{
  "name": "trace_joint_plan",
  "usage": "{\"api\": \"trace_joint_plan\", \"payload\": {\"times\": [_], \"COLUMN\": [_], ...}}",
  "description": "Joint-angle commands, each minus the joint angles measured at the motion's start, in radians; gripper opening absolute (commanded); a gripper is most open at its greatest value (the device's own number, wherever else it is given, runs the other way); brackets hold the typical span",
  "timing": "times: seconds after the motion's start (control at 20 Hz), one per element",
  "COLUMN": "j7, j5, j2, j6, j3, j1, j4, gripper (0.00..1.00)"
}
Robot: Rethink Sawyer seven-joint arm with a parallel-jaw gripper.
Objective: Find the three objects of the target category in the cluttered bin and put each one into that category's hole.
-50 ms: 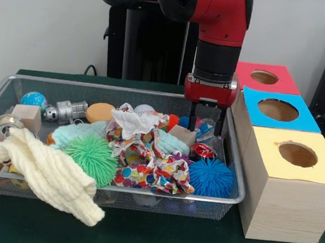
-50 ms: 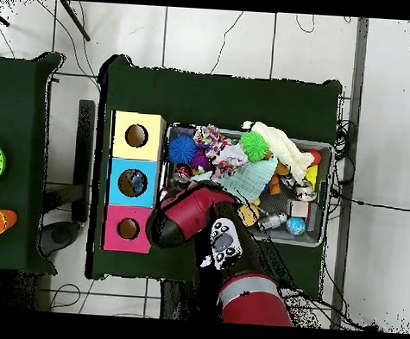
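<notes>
I see my pincer [image 1: 207, 118] hanging spread over the right end of the wire mesh bin [image 1: 234, 162], its two thin black fingers [image 1: 192, 115] apart and pinching nothing, tips among the clutter. Just below the tips, at about 6 o'clock, lies a small crinkled red-wrapped item [image 1: 203, 151], and beyond that a spiky blue rubber ball [image 1: 210, 177] against the bin's near rim. At 8 o'clock from the pincer sits a crumpled multicoloured polka-dot cloth [image 1: 147, 164] with a white crumpled rag [image 1: 133, 122] on top. Further out at 9 o'clock I make out a spiky green rubber ball [image 1: 94, 158], a round orange disc [image 1: 100, 112], a small silver toy robot [image 1: 66, 111], a pale wooden block [image 1: 28, 116] and a blue globe ball [image 1: 34, 99]. A cream knitted cloth [image 1: 49, 174] drapes over the near left rim.

At 3 o'clock, touching the bin, stand three wooden boxes with round holes: a yellow-topped box [image 1: 296, 157] nearest, a blue-topped box [image 1: 277, 110] in the middle, a red-topped box [image 1: 266, 78] farthest. All rest on the dark green counter [image 1: 158, 237]. I cannot tell which items belong to the target category.
</notes>
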Motion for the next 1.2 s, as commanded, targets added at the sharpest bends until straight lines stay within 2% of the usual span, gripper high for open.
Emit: {"api": "trace_joint_plan", "payload": {"times": [0.05, 0.45, 0.7, 0.9, 1.2], "j7": [-0.06, -0.103, -0.158, -0.141, -0.028], "j5": [-0.043, -0.017, 0.0, -0.013, -0.05], "j2": [0.066, 0.001, -0.031, -0.03, 0.006], "j6": [-0.019, 0.032, 0.07, 0.072, -0.013], "j3": [0.023, 0.057, 0.109, 0.102, 0.021], "j1": [-0.032, -0.061, -0.122, -0.11, -0.028], "j4": [0.017, 0.075, 0.126, 0.124, 0.115], "gripper": [1.0, 1.0, 1.0, 1.0, 1.0]}}
